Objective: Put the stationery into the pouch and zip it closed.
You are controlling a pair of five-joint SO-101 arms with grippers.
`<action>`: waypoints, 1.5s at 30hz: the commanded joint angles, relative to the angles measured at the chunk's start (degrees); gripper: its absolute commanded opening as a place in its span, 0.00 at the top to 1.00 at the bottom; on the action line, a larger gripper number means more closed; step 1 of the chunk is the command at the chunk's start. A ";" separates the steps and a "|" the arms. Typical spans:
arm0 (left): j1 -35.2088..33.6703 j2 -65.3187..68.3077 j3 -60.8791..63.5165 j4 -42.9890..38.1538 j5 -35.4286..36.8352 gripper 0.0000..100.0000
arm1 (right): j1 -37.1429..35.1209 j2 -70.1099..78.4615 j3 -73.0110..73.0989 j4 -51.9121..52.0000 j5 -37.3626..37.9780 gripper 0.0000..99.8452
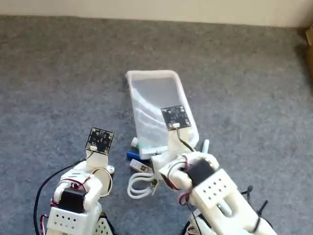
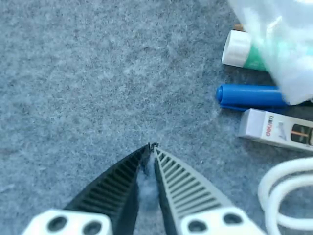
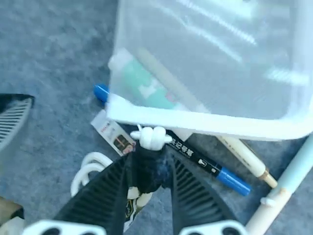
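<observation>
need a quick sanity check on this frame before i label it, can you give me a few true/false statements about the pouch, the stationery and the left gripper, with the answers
1. The left gripper is shut over bare carpet. True.
2. The pouch is opaque black. False: it is translucent white.
3. A white cable lies coiled on the carpet, outside the pouch. True.
4. The left gripper holds the blue pen. False: the pen lies on the carpet, apart from that gripper, which holds nothing.
</observation>
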 commanded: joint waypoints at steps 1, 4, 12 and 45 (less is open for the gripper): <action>-0.48 -0.75 1.27 0.18 0.26 0.97 | 0.84 -7.60 -1.54 0.48 0.62 1.00; -0.48 -0.75 1.27 0.18 0.26 0.97 | 0.84 -10.24 0.48 -0.40 0.62 1.00; -0.48 -0.75 1.27 0.18 0.26 0.97 | 0.84 -14.64 5.76 -6.11 0.53 1.00; 1.36 -0.75 1.27 0.44 0.53 0.97 | -0.40 -18.15 -0.04 -14.46 14.59 1.00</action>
